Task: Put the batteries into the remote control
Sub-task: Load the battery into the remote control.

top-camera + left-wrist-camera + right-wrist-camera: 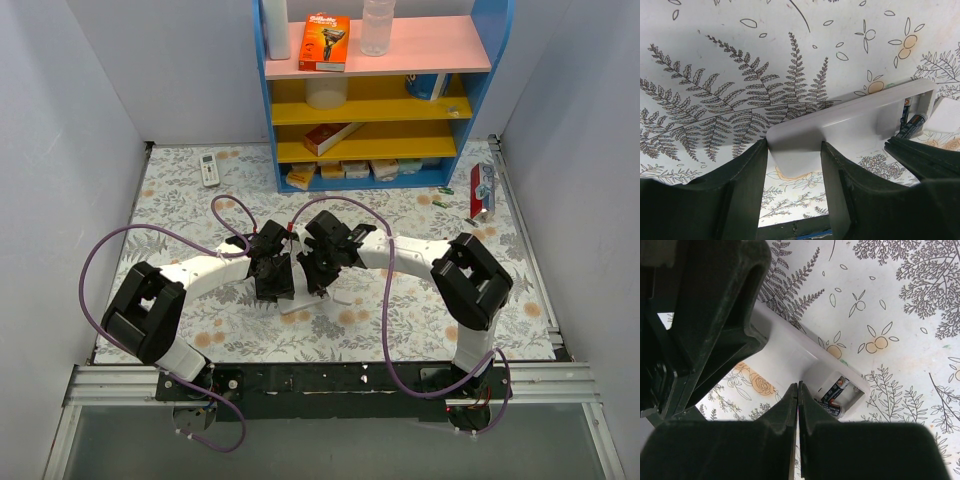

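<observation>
The white remote control lies on the fern-patterned mat, its back up and its battery bay open at the far end. Two batteries with dark and red jackets lie in the bay, one tilted; they also show in the left wrist view. My left gripper is part open around the remote's near end, one finger on each long side. My right gripper is shut and empty, its tips just above the remote beside the bay. In the top view the left gripper and right gripper meet over the remote.
A small white piece lies by the remote's open end. A smaller buttoned remote lies at the far left. A blue shelf unit stands at the back. A red pack lies at the far right.
</observation>
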Tool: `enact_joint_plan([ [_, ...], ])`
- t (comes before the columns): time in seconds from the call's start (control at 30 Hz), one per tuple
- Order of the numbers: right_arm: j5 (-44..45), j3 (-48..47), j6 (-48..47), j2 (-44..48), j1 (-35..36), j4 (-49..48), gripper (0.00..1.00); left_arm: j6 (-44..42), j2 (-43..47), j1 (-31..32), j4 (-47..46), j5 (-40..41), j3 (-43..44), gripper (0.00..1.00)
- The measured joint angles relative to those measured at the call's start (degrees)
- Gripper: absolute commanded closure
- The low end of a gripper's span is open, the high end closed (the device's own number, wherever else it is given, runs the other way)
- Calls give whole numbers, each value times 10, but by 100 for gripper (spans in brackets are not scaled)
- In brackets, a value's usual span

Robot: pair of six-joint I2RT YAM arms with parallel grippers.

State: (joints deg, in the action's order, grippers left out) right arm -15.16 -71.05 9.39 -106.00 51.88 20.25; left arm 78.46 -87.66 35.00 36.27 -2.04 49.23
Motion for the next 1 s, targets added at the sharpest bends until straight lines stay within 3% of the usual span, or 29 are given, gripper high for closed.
enact_joint_plan([
  [0.73, 42, 0, 8, 20, 3, 53, 91, 0, 0, 0, 0, 0, 0, 57],
  [0.9, 46, 25, -13, 71, 3, 39, 80, 0, 0, 0, 0, 1, 0, 57],
  [1.0, 57, 38, -34, 108, 3, 33, 65, 0, 0, 0, 0, 0, 0, 57],
])
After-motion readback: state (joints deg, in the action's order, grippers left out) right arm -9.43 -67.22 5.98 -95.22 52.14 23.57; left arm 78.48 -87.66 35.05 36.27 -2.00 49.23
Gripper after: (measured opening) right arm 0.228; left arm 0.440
